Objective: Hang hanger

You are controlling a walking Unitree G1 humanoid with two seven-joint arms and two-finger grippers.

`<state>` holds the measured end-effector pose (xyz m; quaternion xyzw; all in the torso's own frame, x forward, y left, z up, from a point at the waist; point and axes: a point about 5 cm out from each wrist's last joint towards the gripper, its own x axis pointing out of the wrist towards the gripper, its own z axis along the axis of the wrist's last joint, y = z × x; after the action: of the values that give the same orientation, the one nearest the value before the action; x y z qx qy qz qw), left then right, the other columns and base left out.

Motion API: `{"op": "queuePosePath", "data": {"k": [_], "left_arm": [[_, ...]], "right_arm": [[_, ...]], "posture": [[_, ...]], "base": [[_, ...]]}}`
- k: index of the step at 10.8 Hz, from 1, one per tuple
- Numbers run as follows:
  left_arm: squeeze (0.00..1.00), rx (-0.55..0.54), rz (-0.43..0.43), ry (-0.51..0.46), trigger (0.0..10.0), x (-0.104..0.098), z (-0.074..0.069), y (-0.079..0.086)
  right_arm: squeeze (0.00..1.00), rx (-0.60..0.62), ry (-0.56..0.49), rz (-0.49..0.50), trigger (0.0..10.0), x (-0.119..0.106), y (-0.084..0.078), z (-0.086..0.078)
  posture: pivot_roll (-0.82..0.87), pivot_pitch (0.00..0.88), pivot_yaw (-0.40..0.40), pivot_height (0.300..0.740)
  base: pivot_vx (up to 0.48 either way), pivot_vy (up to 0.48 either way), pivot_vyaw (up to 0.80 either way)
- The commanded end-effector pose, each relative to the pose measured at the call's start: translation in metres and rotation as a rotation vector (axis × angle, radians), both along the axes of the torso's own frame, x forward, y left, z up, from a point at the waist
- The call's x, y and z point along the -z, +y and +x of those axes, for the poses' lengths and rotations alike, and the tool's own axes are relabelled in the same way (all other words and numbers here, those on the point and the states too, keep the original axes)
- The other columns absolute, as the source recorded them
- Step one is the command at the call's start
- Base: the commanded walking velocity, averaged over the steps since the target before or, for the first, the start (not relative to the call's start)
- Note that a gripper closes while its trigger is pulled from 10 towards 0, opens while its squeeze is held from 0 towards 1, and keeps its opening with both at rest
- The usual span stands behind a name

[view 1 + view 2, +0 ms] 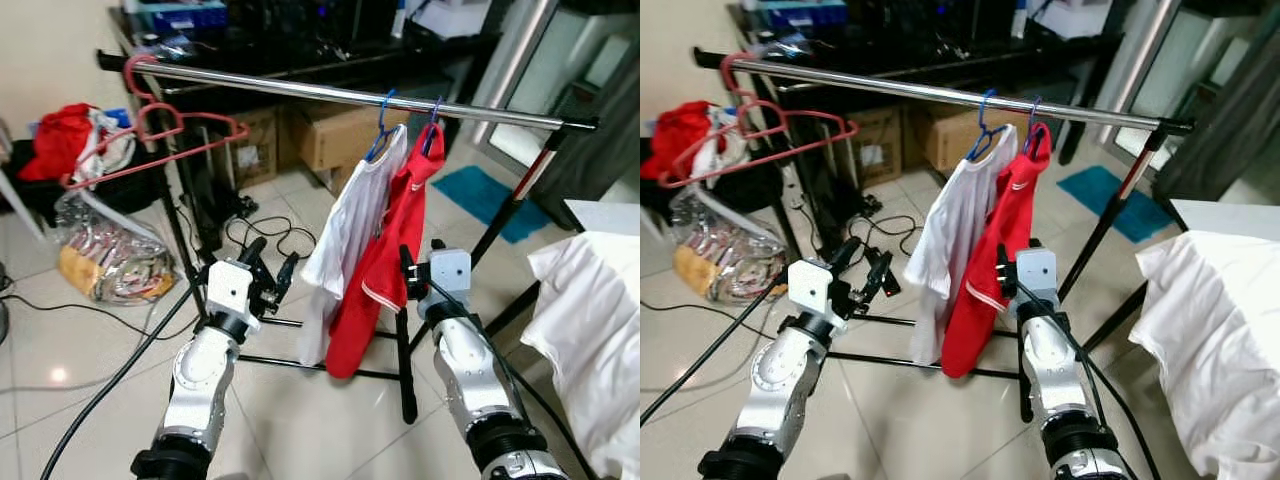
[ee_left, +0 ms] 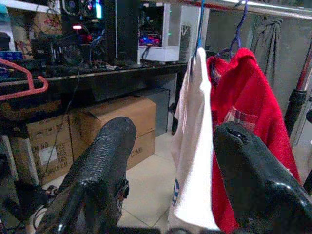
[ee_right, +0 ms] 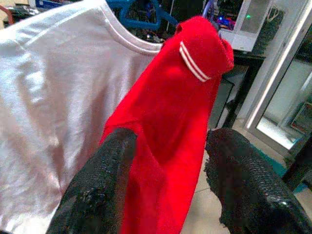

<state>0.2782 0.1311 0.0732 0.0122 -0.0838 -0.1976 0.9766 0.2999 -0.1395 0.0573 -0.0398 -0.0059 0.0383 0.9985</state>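
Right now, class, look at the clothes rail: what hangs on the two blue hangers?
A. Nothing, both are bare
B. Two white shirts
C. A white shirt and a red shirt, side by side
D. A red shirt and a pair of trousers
C: on the silver rail, one blue hanger carries a white shirt and the other, right beside it, carries a red shirt.
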Motion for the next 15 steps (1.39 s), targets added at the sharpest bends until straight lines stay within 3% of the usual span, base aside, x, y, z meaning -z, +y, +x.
{"op": "queuePosePath", "data": {"k": [1,10,15], "left_arm": [[0.0,0.012,0.003,-0.003,10.0,-0.001,0.001,-0.004],[0.0,0.03,0.025,-0.002,10.0,-0.001,0.001,-0.006],[0.0,0.048,0.015,0.034,10.0,0.009,-0.006,-0.007]], "right_arm": [[0.0,0.002,-0.011,-0.002,10.0,-0.005,0.001,0.005],[0.0,0.02,-0.007,0.007,10.0,-0.004,0.002,0.006],[0.0,0.007,0.031,-0.021,10.0,0.01,-0.001,-0.007]], "posture": [[0.14,0.0,-0.069,0.74],[0.13,0.0,-0.06,0.74],[0.13,0.0,-0.064,0.74]], "base": [[0.416,0.0,0.0],[0.418,0.0,0.0],[0.0,0.0,0.0]]}}
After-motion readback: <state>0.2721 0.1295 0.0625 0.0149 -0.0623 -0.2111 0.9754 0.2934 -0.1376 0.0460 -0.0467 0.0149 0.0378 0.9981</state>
